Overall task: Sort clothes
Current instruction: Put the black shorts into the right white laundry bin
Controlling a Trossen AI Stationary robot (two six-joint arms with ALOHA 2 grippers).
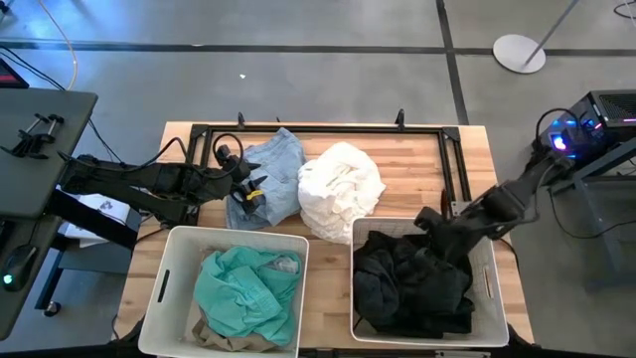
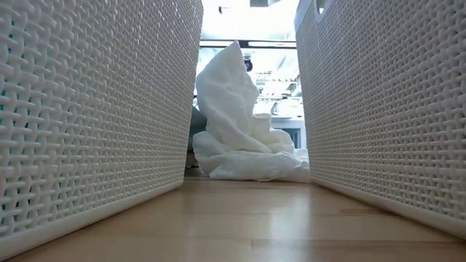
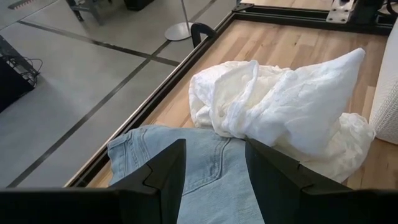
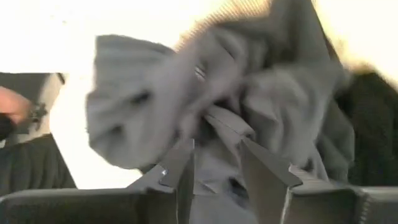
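- The left gripper [image 1: 250, 187] rests over the pale blue denim garment [image 1: 266, 177] at the back of the wooden table [image 1: 328, 278]; its fingers [image 3: 163, 175] stand apart with denim showing between them.
- Just beyond those fingers lies the white garment [image 1: 341, 189], touching the denim and heaped high.
- The right gripper [image 1: 429, 221] is at the back rim of the right basket [image 1: 493, 298]; its fingers [image 4: 180, 171] stand apart, with charcoal fabric [image 4: 249, 93] bunched right ahead of and between them. Whether they pinch it cannot be told.
- Two white woven plastic baskets: the left basket [image 1: 164, 288] holds a teal garment [image 1: 248, 288] on top of a beige one [image 1: 221, 339]; the right holds black and charcoal clothes [image 1: 409, 286].
- A black metal frame [image 1: 328, 129] borders the table's back part.
- No legible writing shows.
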